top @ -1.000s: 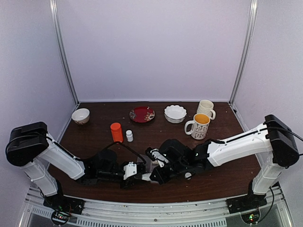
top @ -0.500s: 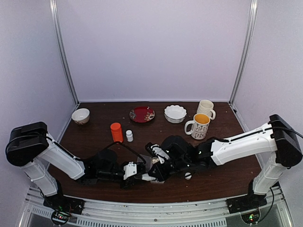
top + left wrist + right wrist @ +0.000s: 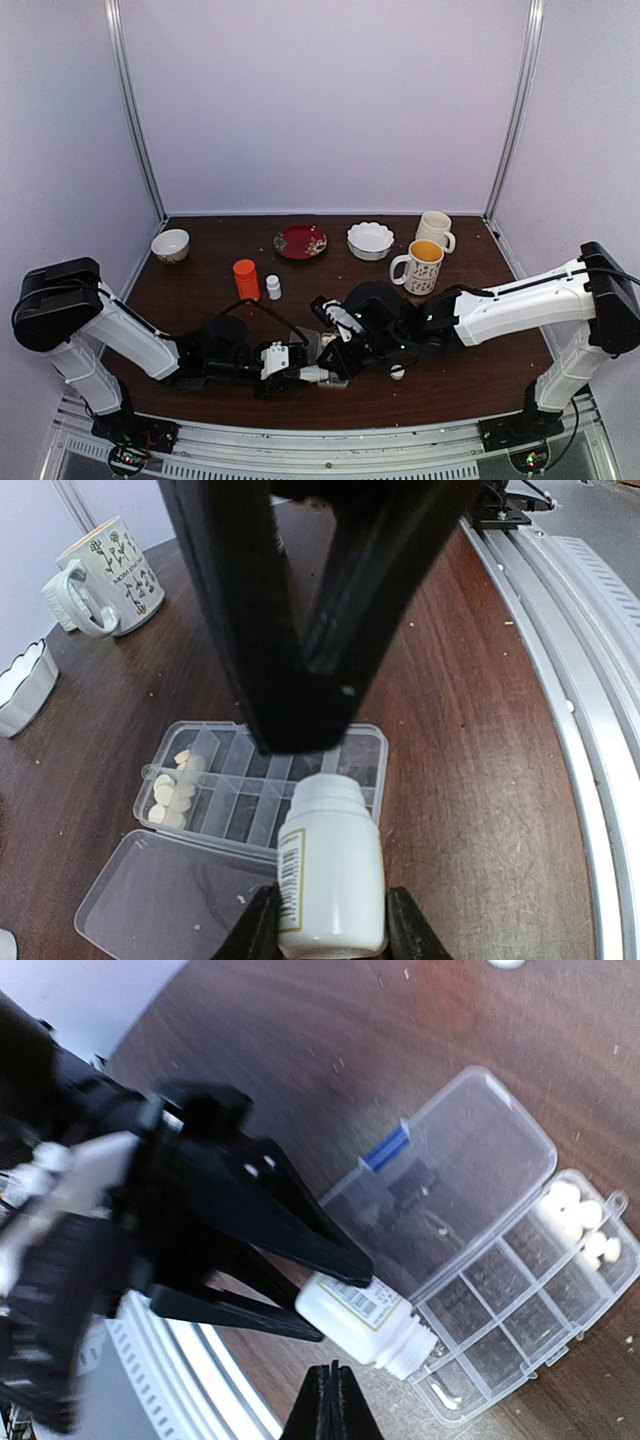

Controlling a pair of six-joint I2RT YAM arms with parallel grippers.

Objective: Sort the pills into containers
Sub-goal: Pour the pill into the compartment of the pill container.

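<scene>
Your right gripper [image 3: 333, 1400], pinched shut on nothing, has drawn back from the bottle [image 3: 335, 865], which your left gripper [image 3: 333, 922] clamps tight with its mouth at the open box [image 3: 378, 748] on the table [image 3: 480, 730], so pouring looks clear; pills [image 3: 170, 792] lie only at one end.

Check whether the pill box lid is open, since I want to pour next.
Open: the clear lid lies flat beside the pill box, its cells uncovered.
</scene>
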